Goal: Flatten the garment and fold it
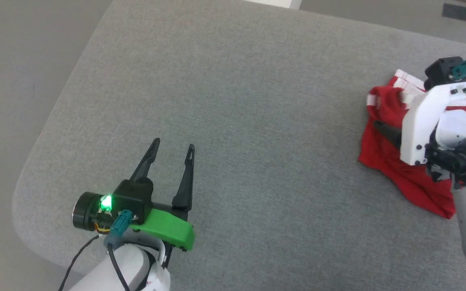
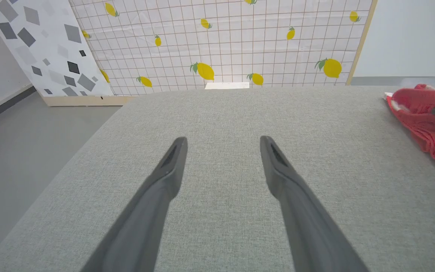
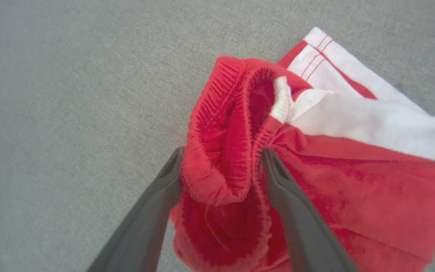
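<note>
The shorts (image 1: 382,141) (image 2: 421,113) (image 3: 315,177) are found crumpled in a heap on the grey cloth-covered table (image 1: 237,101), far over on the robot's right side. The red fabric is bunched, with a white stripe and white hem trim turned up at the far end of the heap.

The right gripper (image 3: 222,152) is held low over the heap with its two dark fingers spread apart. In the right wrist view, a rolled fold of the gathered waistband (image 3: 221,151) is seen between the fingertips, the red fabric lying against the inner side of each finger. The fingers are not pressed together on it. Most of the shorts are spread to the right of the fingers in that view.

The left gripper (image 1: 174,143) (image 2: 223,140) is held above the bare table, well apart from the shorts, and its fingers are likewise parted, with nothing between them. In the left wrist view the shorts are seen at the right edge. A lemon-patterned panel (image 2: 240,37) is seen standing beyond the table.
</note>
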`<state>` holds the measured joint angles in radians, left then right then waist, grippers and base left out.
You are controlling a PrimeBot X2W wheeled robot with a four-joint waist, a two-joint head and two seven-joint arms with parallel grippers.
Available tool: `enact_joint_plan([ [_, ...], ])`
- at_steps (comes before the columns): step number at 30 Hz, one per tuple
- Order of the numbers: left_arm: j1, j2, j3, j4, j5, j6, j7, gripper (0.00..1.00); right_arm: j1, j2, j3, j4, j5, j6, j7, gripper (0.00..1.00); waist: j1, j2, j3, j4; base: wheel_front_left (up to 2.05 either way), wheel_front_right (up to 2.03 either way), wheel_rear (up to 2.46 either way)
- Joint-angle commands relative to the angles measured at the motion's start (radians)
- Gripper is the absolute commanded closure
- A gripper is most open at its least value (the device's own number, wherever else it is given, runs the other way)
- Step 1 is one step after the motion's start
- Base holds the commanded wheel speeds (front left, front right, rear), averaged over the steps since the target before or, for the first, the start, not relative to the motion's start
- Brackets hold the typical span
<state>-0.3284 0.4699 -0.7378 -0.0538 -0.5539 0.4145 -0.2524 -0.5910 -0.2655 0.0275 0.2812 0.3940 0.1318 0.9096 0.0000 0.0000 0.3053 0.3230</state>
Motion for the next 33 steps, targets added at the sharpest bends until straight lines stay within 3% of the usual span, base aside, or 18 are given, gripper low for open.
enact_joint_plan([
  [1,-0.005,0.000,0.004,0.004,0.003,-0.003,-0.007,0.00,-0.012,0.003,0.014,-0.011,0.023,-0.001,-0.016,0.00,0.0000,0.0000,-0.029,-0.025,0.00,0.00,0.00],
  [8,-0.001,0.019,0.014,0.011,-0.010,-0.008,-0.001,0.00,-0.045,-0.040,0.084,-0.063,0.099,-0.001,-0.139,0.00,0.0000,0.0000,-0.107,-0.085,0.00,0.00,0.00],
  [15,0.002,0.031,0.041,-0.001,-0.042,0.000,0.016,0.00,-0.064,-0.218,0.226,-0.133,0.110,-0.001,-0.447,0.00,0.0000,0.0000,-0.167,-0.135,0.00,0.00,0.00],
  [21,0.012,0.046,0.054,-0.013,-0.059,0.011,0.033,0.00,-0.006,-0.291,0.210,-0.130,0.106,-0.001,-0.721,0.00,0.0000,0.0000,-0.199,-0.178,0.00,0.00,0.00],
  [27,0.028,0.067,0.061,-0.023,-0.071,0.019,0.049,0.00,0.156,-0.257,0.083,-0.152,0.087,-0.001,-0.917,0.00,0.0000,0.0000,-0.212,-0.216,0.00,0.00,0.00],
  [33,0.032,0.093,0.061,-0.025,-0.074,0.017,0.069,0.00,0.386,-0.117,-0.059,-0.242,0.016,-0.001,-1.019,0.00,0.0000,0.0000,-0.208,-0.239,0.00,0.00,0.00],
])
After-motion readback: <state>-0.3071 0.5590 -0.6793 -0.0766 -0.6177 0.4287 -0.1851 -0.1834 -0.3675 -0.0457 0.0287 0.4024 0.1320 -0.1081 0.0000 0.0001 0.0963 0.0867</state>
